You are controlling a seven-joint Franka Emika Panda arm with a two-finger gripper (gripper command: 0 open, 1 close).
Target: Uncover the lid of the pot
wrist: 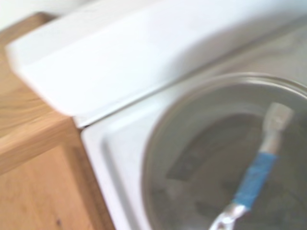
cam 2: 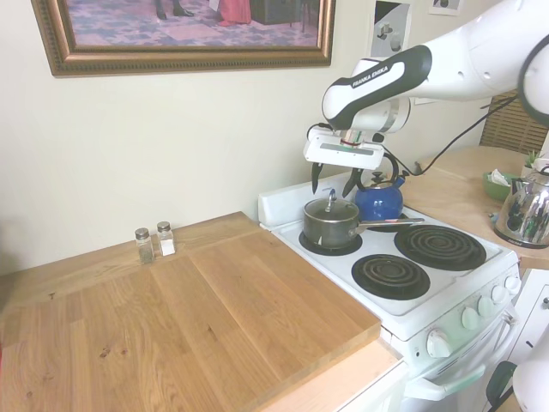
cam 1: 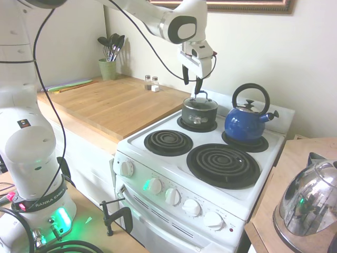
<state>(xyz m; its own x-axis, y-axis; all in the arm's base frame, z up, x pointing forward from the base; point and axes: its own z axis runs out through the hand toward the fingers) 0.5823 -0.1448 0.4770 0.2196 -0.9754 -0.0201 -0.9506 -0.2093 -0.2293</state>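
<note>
Gripper [cam 1: 191,81] hung w/ jaws spread, lid [cam 1: 200,101] handle just below; should've dropped straight, centred, then pinched.

The first exterior view stands in front of the stove [cam 1: 200,174], near its knob panel and beside the arm's base, looking down and across the burners toward the far wall. The second exterior view sits off to the side, over the wooden worktop [cam 2: 197,318], and looks along it toward the stove — the arm enters from the right here, from the left in the other. Both share the pot [cam 1: 199,110], the blue kettle [cam 1: 246,122], the salt and pepper shakers [cam 2: 154,243] and the worktop. The wrist view hangs close above the lid [wrist: 225,158] — blurred, looking down on the stove's back corner and a strip of worktop
</note>
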